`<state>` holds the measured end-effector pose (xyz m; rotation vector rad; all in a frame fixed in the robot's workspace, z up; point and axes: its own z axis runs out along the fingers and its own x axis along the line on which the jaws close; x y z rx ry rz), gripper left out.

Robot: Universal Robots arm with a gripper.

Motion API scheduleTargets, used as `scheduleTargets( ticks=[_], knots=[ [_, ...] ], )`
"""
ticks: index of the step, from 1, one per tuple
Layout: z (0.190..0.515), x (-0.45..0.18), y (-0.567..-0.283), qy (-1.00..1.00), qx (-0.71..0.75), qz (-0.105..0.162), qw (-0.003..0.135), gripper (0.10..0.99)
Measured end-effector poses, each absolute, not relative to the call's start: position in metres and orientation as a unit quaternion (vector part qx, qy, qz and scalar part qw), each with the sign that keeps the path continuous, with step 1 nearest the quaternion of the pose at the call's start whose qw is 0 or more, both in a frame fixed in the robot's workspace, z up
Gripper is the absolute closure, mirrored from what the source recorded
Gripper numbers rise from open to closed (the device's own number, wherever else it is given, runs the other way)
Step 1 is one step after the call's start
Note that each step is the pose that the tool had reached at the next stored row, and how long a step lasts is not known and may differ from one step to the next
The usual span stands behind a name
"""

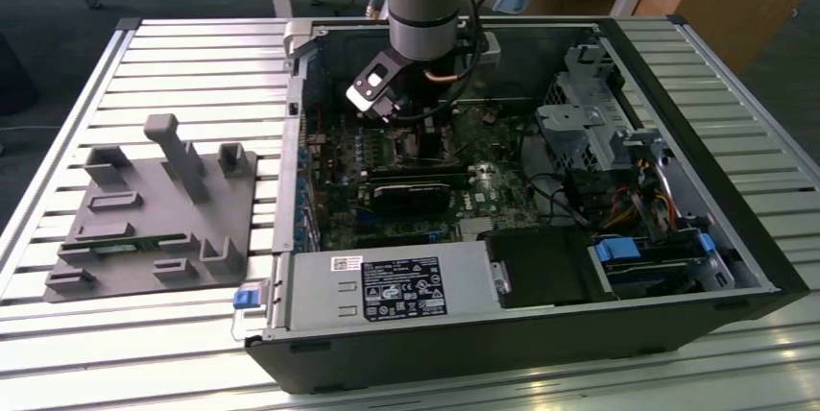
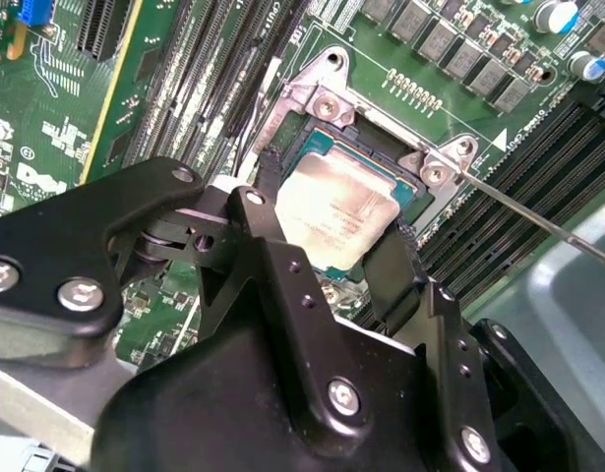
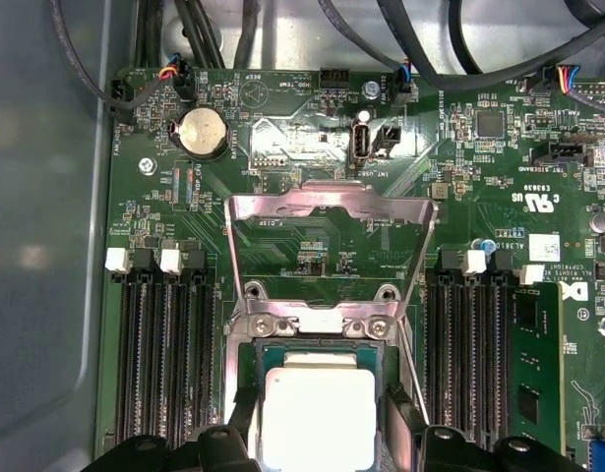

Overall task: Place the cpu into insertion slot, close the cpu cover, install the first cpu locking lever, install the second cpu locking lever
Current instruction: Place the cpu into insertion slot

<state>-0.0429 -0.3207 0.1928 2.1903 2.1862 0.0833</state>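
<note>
Tool (image 2: 332, 224) open around the cpu (image 2: 341, 202) in the insertion slot (image 2: 378, 157), cpu cover (image 3: 327, 205) upright behind it

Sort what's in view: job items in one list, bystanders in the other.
Job:
cpu
insertion slot
cpu cover, standing open
locking lever
gripper, at the cpu

Bystanders:
coin battery
memory slots
grey fixture plate
power supply
</note>
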Motion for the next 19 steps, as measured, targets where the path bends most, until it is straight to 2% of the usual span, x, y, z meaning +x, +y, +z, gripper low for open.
scheduleTargets(
  ticks=[8, 9, 19],
  knots=[
    [0.193, -0.0427, -0.3207, 0.706, 0.707, 0.027, 0.023, 0.486],
    [0.193, -0.0426, -0.3207, 0.706, 0.707, 0.027, 0.023, 0.549],
    [0.1928, -0.0425, -0.3205, 0.706, 0.707, 0.027, 0.023, 0.537]
  ],
)
